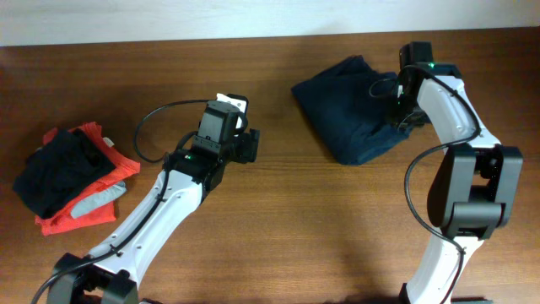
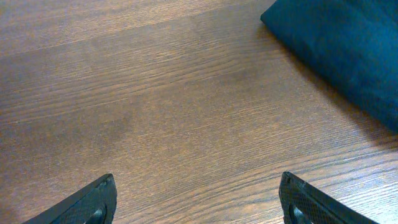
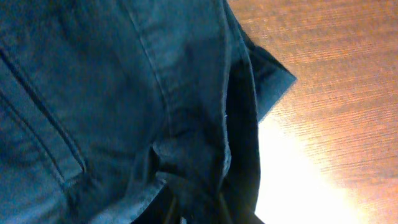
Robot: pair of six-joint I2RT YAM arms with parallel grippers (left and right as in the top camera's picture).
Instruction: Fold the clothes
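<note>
Overhead, we see the navy clothes [image 1: 350,118] bunched on the table [image 1: 278,211] toward its far right. Our right gripper [image 1: 403,112] presses into them; it is nearly closed. Our left gripper [image 2: 198,190] hangs spread apart beside them.

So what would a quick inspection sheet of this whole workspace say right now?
Surface: wooden table, brown with visible grain.
Job's things: navy garment, bunched at the far right, not laid flat.
Clutter: black garment, red-orange garment and grey garment piled at the left.
End effectors: left end effector open over bare wood; right end effector at the navy garment, jaws nearly closed.
Cables: left black cable and right black cable loop beside the arms.
Surroundings: pale wall behind.
</note>
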